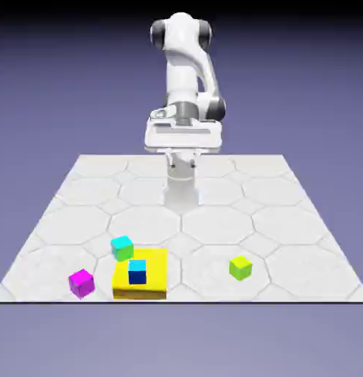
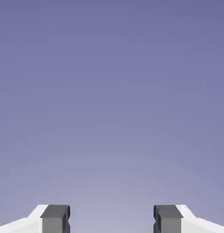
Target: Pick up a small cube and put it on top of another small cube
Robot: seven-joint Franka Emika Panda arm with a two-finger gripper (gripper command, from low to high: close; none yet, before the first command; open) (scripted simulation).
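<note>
Right now the small lime-green cube with plain faces (image 1: 241, 267) is resting alone on the pale hexagon-patterned tabletop (image 1: 239, 191), well apart from the claw, nearer the camera and toward the exterior view's right. The small turquoise cube with a cyan top (image 1: 122, 249) is sitting toward the exterior view's left of the claw, just beside a flat yellow block (image 1: 156, 278); whether the two are touching, I cannot tell. Over that block a small cyan-topped cube with a dark blue face (image 1: 137, 272) is showing, and a small magenta cube (image 1: 82, 283) is lying farther left.

The grey-tipped two-finger claw (image 2: 112, 219) is standing released, its fingers spread wide, holding and touching nothing. The hand view is cutting off the fingers' lower parts and showing only blue-violet backdrop (image 2: 112, 91) between and above them. Counted, four small cubes, one yellow block and one white arm (image 1: 182, 74) are showing.
</note>
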